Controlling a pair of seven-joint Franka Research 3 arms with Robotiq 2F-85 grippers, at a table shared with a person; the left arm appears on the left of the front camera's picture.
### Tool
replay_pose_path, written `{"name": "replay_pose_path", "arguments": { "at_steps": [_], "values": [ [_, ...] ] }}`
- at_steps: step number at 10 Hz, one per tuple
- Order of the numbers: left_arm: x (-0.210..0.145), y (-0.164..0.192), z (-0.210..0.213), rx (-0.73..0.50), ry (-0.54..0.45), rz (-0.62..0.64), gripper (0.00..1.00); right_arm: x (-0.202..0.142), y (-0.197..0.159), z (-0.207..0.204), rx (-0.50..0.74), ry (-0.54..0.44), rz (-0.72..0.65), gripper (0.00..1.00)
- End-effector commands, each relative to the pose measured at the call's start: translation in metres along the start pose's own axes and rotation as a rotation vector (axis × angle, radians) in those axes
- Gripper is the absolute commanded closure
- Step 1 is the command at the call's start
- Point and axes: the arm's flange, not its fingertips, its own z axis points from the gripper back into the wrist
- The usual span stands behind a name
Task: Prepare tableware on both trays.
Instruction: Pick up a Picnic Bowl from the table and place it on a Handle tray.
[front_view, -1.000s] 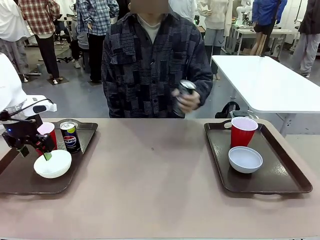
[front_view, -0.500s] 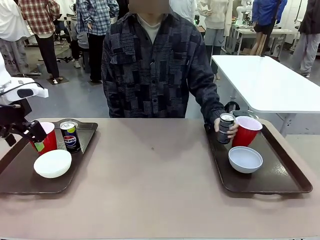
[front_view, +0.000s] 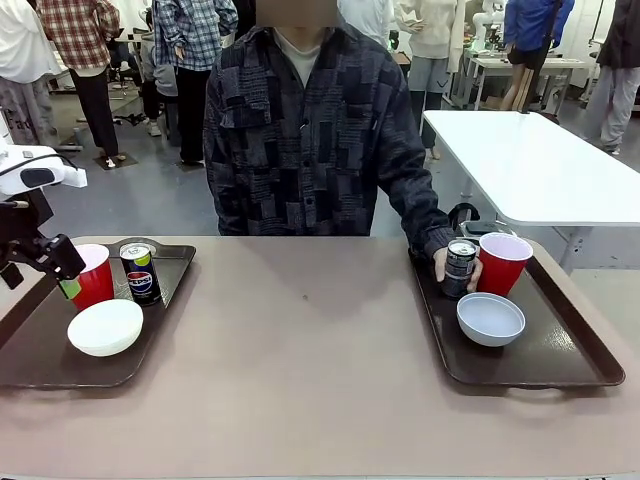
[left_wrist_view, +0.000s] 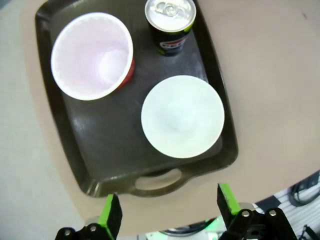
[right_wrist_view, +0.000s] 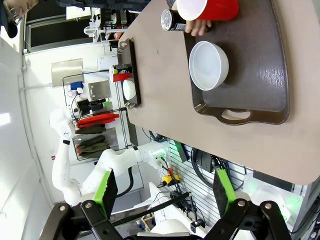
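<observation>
On the left tray (front_view: 30, 360) stand a red cup (front_view: 95, 276), a dark can (front_view: 140, 272) and a white bowl (front_view: 105, 327). My left gripper (front_view: 58, 272) hangs open beside the cup, holding nothing. From the left wrist view the cup (left_wrist_view: 92, 55), can (left_wrist_view: 171, 22) and bowl (left_wrist_view: 182, 116) lie far below my open left gripper (left_wrist_view: 167, 212). The right tray (front_view: 560, 350) carries a red cup (front_view: 503, 262), a bowl (front_view: 490, 318) and a can (front_view: 460, 266) held upright by the person's hand (front_view: 442, 266). My right gripper (right_wrist_view: 164, 190) is open high up and off to the side of that tray (right_wrist_view: 260, 75).
The person stands at the far side of the table (front_view: 310, 370), one arm stretched to the right tray. A white table (front_view: 540, 170) stands behind at the right. Other people move about in the background.
The person's hand brought the second can down onto the right tray next to the cup. My left gripper rose off the bowl and drew back to the left.
</observation>
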Motion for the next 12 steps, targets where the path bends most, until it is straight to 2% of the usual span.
{"name": "replay_pose_path", "arguments": {
  "at_steps": [1,7,8,10,12],
  "values": [
    [0.001,-0.001,-0.001,0.002,-0.003,-0.005,0.00,-0.001,0.001,0.000,0.008,0.001,0.007,0.00],
    [0.000,-0.001,0.000,0.001,0.000,-0.001,0.00,-0.001,0.001,0.000,0.008,0.001,0.007,0.00],
    [0.012,0.009,0.013,-0.170,0.017,-0.037,0.00,-0.001,0.001,0.000,0.008,0.001,0.007,0.00],
    [0.015,0.046,0.032,-0.566,0.017,0.029,0.00,-0.001,0.001,0.000,0.008,0.001,0.007,0.00],
    [0.007,0.102,0.042,-0.787,-0.025,0.108,0.00,-0.001,0.001,0.000,0.008,0.001,0.007,0.00]
  ]
}}
